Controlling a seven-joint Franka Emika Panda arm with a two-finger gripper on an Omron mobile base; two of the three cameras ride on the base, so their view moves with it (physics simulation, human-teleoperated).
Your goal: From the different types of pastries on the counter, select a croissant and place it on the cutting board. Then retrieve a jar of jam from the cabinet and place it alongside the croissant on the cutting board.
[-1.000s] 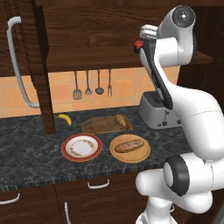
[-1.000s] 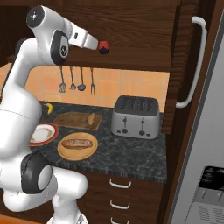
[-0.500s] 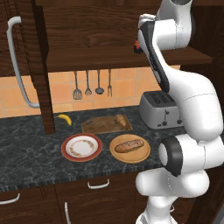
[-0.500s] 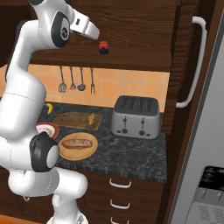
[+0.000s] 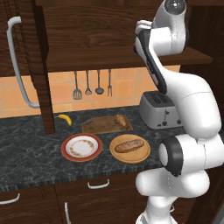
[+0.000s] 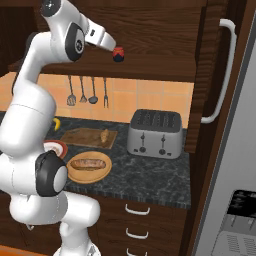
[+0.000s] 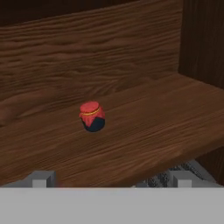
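So the croissant (image 5: 119, 119) is already sitting on the cutting board (image 5: 103, 126) down on the worktop (image 5: 30, 148), first half looks done. The jar of jam (image 7: 92, 116) is still on the cabinet shelf (image 7: 166, 118), standing upright. The fingers (image 7: 109, 178) are spread wide and empty, pointed at the jar with a gap to go. Left to do: grab it, carry it down beside the croissant

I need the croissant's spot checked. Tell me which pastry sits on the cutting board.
The croissant, the small golden lump at the cutting board's right end. The longer brown loaf lies on the round tan plate instead, nearer the counter edge.
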